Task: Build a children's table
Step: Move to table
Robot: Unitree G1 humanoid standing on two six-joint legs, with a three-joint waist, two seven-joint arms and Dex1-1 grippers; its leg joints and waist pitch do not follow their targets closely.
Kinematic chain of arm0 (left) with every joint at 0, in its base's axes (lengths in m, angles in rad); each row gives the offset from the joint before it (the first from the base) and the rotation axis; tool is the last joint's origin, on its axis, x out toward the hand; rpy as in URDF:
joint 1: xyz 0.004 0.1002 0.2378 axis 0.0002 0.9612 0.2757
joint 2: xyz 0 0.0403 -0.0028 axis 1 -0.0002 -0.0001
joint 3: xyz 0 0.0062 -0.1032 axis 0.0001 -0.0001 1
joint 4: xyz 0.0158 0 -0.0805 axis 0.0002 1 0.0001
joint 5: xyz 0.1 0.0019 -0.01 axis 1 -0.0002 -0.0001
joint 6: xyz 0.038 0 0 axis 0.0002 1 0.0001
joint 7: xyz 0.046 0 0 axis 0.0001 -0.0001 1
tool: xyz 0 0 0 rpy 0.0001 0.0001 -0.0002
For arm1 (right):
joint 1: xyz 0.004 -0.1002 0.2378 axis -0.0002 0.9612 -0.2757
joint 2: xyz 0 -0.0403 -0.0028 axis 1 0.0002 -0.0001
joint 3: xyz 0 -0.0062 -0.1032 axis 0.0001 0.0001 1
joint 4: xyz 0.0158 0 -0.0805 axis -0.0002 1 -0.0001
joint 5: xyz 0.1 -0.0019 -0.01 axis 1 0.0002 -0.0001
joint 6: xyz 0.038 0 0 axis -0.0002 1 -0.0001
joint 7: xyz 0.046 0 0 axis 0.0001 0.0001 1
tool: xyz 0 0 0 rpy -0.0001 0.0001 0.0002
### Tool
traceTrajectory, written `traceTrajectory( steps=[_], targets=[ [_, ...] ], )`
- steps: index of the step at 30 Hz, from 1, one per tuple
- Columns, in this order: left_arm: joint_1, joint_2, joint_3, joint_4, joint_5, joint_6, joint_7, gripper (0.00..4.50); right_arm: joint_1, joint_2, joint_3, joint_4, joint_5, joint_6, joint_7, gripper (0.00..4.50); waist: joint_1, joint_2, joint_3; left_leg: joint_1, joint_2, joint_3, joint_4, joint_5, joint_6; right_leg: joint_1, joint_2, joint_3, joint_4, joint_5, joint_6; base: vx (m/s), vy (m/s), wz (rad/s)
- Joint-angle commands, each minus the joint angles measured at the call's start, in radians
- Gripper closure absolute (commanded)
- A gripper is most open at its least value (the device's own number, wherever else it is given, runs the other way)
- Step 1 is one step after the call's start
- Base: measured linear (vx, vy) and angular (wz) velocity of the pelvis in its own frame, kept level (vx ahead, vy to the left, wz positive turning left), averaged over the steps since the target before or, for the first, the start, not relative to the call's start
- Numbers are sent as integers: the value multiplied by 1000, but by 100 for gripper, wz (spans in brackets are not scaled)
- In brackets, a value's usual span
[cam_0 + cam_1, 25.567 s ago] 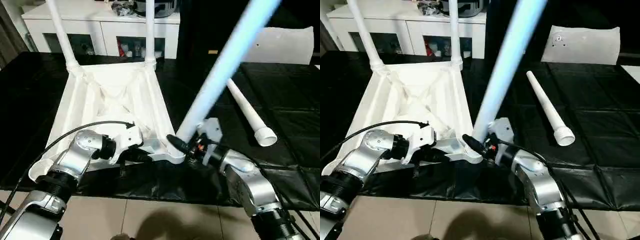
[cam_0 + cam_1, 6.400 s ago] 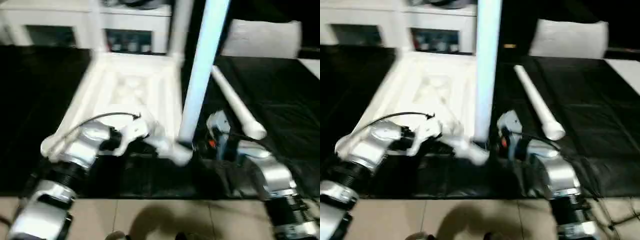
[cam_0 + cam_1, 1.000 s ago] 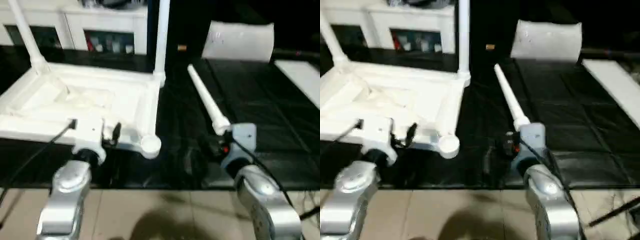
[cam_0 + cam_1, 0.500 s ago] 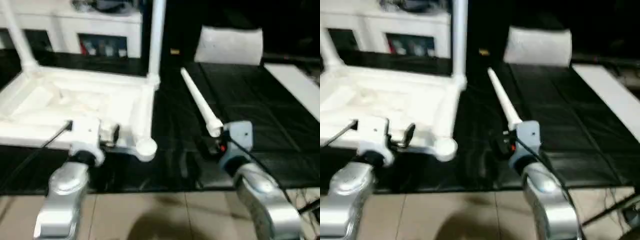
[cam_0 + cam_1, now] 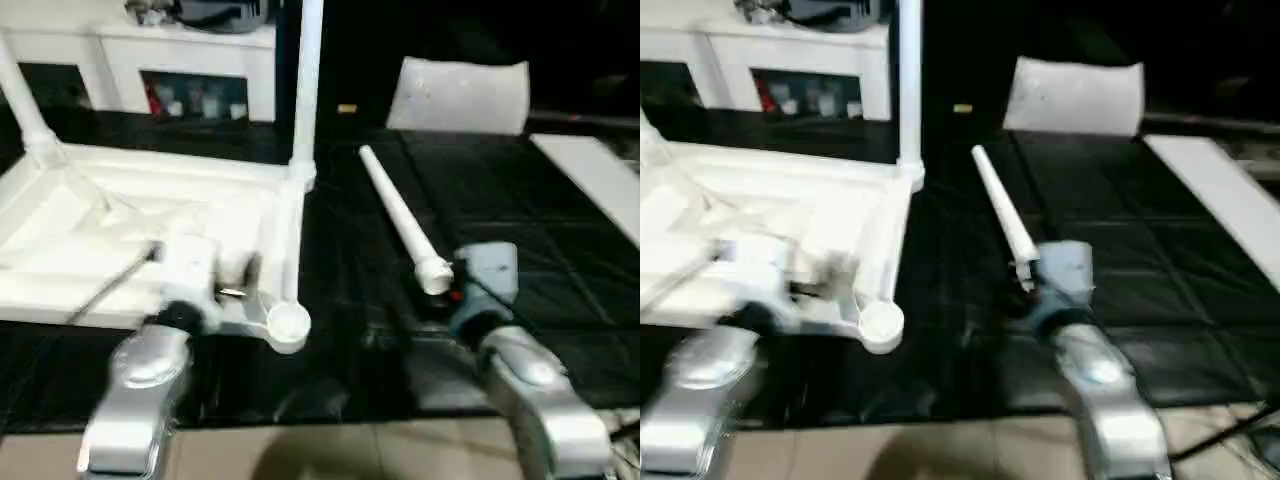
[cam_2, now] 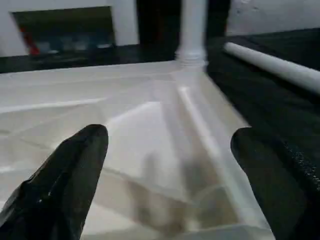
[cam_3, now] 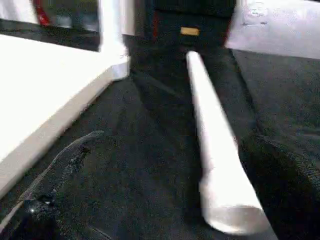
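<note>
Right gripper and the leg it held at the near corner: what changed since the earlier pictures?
The right gripper has let go of that leg, fingers open by the loose leg lying flat. The near right socket is empty; where the held leg went is unclear. The left gripper has released the tabletop. The two far legs stay upright.

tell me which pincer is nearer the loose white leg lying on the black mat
Right. The right pincer sits just behind the wide end of the loose leg, its fingers open to either side. The left pincer is off to the side, open over the upturned tabletop.
</note>
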Motion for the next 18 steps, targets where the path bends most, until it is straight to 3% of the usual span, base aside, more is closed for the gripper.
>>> traceTrajectory(
  steps=[1,2,3,4,5,6,7,8,9,10,11,12,13,14,15,16,18],
  targets=[
    [-7,5,4,-11,4,9,-6,7,-17,5,2,-15,17,12,-2,0,-25,24,-34,42,73,-26,-129,-84,88,-2,-47,18,-62,-193,-211,132,26,-3],
    [-6,7,2,-12,4,11,-8,7,-19,2,4,-14,21,18,1,0,-47,38,-40,105,104,-83,-142,-77,175,-48,-38,-6,-4,-89,-186,122,13,7],
    [-6,9,-1,-13,5,12,-10,7,-22,-1,5,-12,21,19,2,0,-62,29,-41,134,124,-109,-147,-75,280,-81,-52,-3,24,-47,-128,122,13,7],
    [-6,11,-5,-13,7,11,-12,7,-25,-2,5,-9,19,19,-1,0,-65,19,-37,132,126,-109,-146,-67,325,-87,-62,4,28,-32,-106,84,8,6],
    [-7,12,-12,-14,11,11,-17,7,-33,1,-1,-2,17,26,-12,0,-64,-4,-39,105,88,-76,-123,-20,371,-67,-92,27,-12,38,-118,80,-18,11],
    [-8,14,-18,-14,10,14,-17,7,-41,2,-3,2,15,41,-19,0,-36,-33,-50,-11,-15,5,-50,60,338,50,-128,95,-66,179,-188,80,-18,11],
    [-11,11,-21,-19,-6,38,-23,7,-63,4,-6,12,12,94,-33,0,-4,-27,-59,-72,-11,4,-18,134,255,102,-175,133,-88,188,-219,108,-13,6],
    [-12,10,-22,-21,-15,52,-27,7,-74,7,-9,18,11,117,-38,0,-5,-30,-60,-84,3,-4,-30,185,213,99,-166,125,-66,276,-217,90,-6,-7],
    [-12,10,-22,-21,-16,53,-27,7,-75,7,-9,19,11,119,-39,0,-6,-29,-64,-80,3,-4,-51,248,174,92,-130,104,-36,396,-211,90,-6,-7],
    [-15,14,-27,-21,-10,59,-27,7,-88,14,-16,27,8,131,-49,0,-9,-11,-62,-35,17,-9,-68,357,115,51,-90,76,-8,565,-205,0,0,0],
    [-20,19,-31,-19,-14,69,-34,7,-130,19,-23,52,2,181,-63,0,-17,-10,-71,-13,26,-19,-65,467,112,38,-82,70,8,674,-184,0,0,0],
    [-24,26,-34,-17,-16,67,-43,7,-158,16,-22,73,-5,196,-69,0,-20,-1,-73,-3,30,-24,-64,583,98,24,-77,66,12,717,-178,0,0,0],
    [-24,26,-34,-17,-16,67,-43,7,-158,16,-22,73,-5,196,-69,0,-18,0,-73,5,32,-26,-63,607,87,18,-76,65,7,700,-176,0,0,0],
    [-30,33,-37,-16,-20,66,-53,7,-187,12,-24,95,-6,207,-72,0,-18,-1,-66,7,38,-23,-67,571,61,11,-82,68,-2,631,-175,0,0,0],
    [-39,52,-44,-14,-27,60,-81,7,-240,5,-32,148,0,218,-73,0,-15,2,-53,4,41,-16,-81,420,27,7,-92,67,-20,492,-187,0,0,0],
    [-45,65,-49,-14,-32,58,-103,7,-274,-1,-38,190,0,215,-72,0,-14,1,-49,2,43,-14,-89,325,7,9,-96,68,-26,410,-193,-68,6,-1],
    [-50,77,-56,-14,-34,61,-118,7,-304,-6,-44,228,-2,216,-71,0,-9,5,-35,3,52,-6,-108,52,-50,7,-103,74,-42,197,-199,-88,1,-2]
  ],
)
